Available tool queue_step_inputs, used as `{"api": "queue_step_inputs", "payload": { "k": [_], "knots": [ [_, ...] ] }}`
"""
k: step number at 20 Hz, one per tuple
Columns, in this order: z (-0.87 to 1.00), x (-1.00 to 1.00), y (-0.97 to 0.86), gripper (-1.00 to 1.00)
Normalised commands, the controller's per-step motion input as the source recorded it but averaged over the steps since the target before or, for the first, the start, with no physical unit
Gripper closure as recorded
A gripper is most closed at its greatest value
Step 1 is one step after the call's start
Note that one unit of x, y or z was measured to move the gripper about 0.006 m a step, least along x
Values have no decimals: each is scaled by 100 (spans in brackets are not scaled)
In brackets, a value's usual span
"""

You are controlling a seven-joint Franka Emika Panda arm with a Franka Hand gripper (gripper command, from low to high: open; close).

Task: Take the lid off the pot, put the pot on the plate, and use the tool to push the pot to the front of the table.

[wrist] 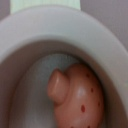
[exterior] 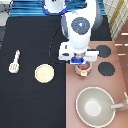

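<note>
My gripper (exterior: 81,61) hangs right over the pot (exterior: 84,71) on the pinkish-brown stove, hiding its back part; its front half shows below the hand. In the wrist view a pale round rim (wrist: 30,35) fills the picture, and a pink knobbed piece with red dots sits inside it, which looks like the lid (wrist: 75,97). The cream plate (exterior: 44,73) lies bare on the black table (exterior: 35,40), to the exterior view's left of the pot. The white spatula tool (exterior: 14,61) lies near the table's left edge.
The large grey-beige pan (exterior: 95,106) sits on the stove (exterior: 120,85) toward the exterior view's bottom, its handle pointing right. Two black burners (exterior: 103,50) (exterior: 106,68) lie just right of the gripper. The robot's base stands at the top.
</note>
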Motion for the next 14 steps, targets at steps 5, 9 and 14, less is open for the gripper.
{"api": "queue_step_inputs", "payload": {
  "k": [5, 9, 14],
  "knots": [
    [-18, 24, -27, -100],
    [-34, 18, -22, -100],
    [-38, 2, -4, -100]
  ]
}}
